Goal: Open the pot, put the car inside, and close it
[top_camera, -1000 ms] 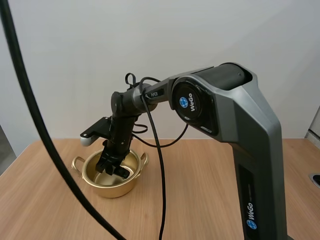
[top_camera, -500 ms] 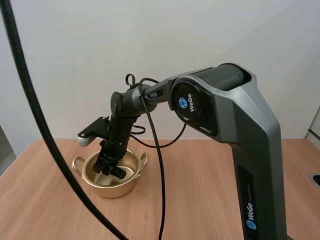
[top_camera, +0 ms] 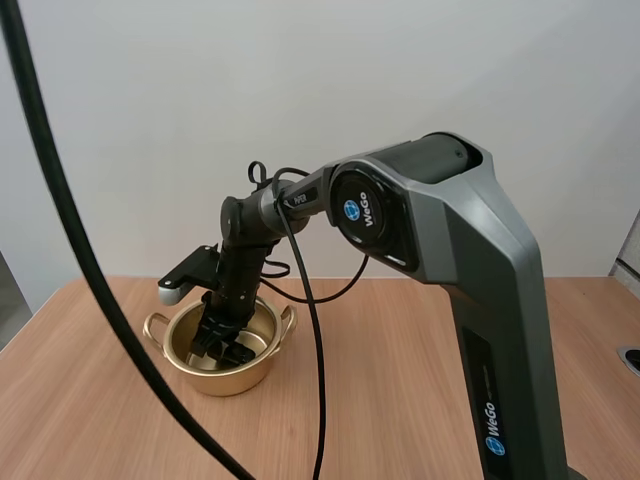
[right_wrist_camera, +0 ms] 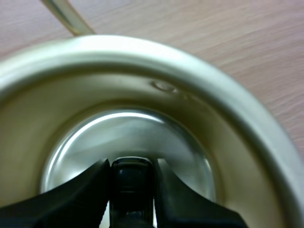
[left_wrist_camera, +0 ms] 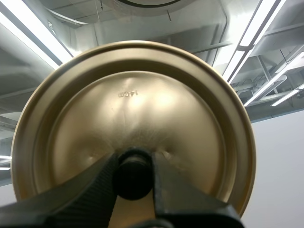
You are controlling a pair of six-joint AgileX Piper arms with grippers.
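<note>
Pale wood worktop (top_camera: 420, 380) runs under a plain white wall. Across it reaches the big grey right arm (top_camera: 440, 230), bent down at the wrist over a gold pot (top_camera: 235, 380) with two loop handles, which stands open toward the worktop's left side. The right tool (top_camera: 222, 345) is down inside the pot's mouth, below the rim. Seen from the right wrist, its two black fingers close in from either side on the car (right_wrist_camera: 131, 190) – a small dark glossy shape pinched between the tips – just above the pot's shiny bottom.

The gold lid (left_wrist_camera: 142, 109) is off the pot. From the left wrist it shows held up in the air, its round top facing the camera. The left tool (left_wrist_camera: 134, 161) is clamped on the lid's black knob (left_wrist_camera: 134, 179), one finger pressed to each side.
</note>
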